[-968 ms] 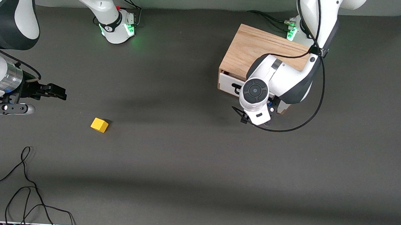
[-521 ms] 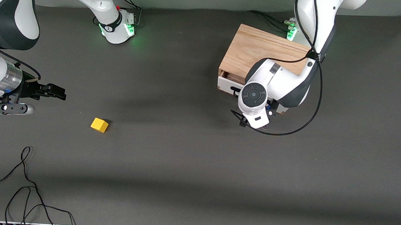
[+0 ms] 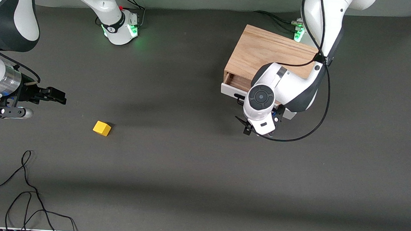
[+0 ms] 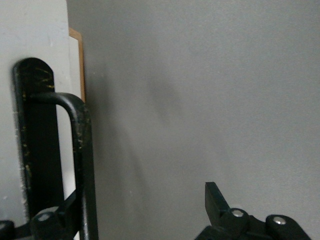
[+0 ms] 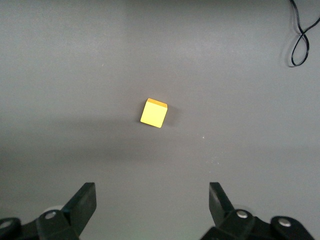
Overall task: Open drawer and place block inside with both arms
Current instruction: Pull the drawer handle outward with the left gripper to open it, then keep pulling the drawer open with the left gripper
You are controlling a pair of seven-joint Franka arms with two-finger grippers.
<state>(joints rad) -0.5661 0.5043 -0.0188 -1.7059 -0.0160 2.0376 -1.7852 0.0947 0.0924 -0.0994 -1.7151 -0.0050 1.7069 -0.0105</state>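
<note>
The light wooden cabinet (image 3: 266, 51) stands at the left arm's end of the table. Its white-fronted drawer (image 3: 228, 91) is pulled out a little, showing light wood inside (image 3: 238, 82). My left arm's wrist (image 3: 261, 97) covers the drawer front. In the left wrist view my left gripper (image 4: 132, 205) is open, with one finger tucked under the black wire handle (image 4: 82, 150) against the white front (image 4: 35, 30). The yellow block (image 3: 102, 128) lies on the table toward the right arm's end. My right gripper (image 3: 58, 95) hovers open and empty beside it, and the block (image 5: 154, 113) shows ahead of its fingers (image 5: 152, 200).
A loose black cable (image 3: 26, 190) lies on the table near the front camera at the right arm's end, and shows in the right wrist view (image 5: 300, 40). The left arm's own cable (image 3: 321, 112) loops beside the cabinet.
The drawer has slid out of the cabinet toward the front camera, with my left hand moving along with it. My right gripper has barely shifted. The block has not moved.
</note>
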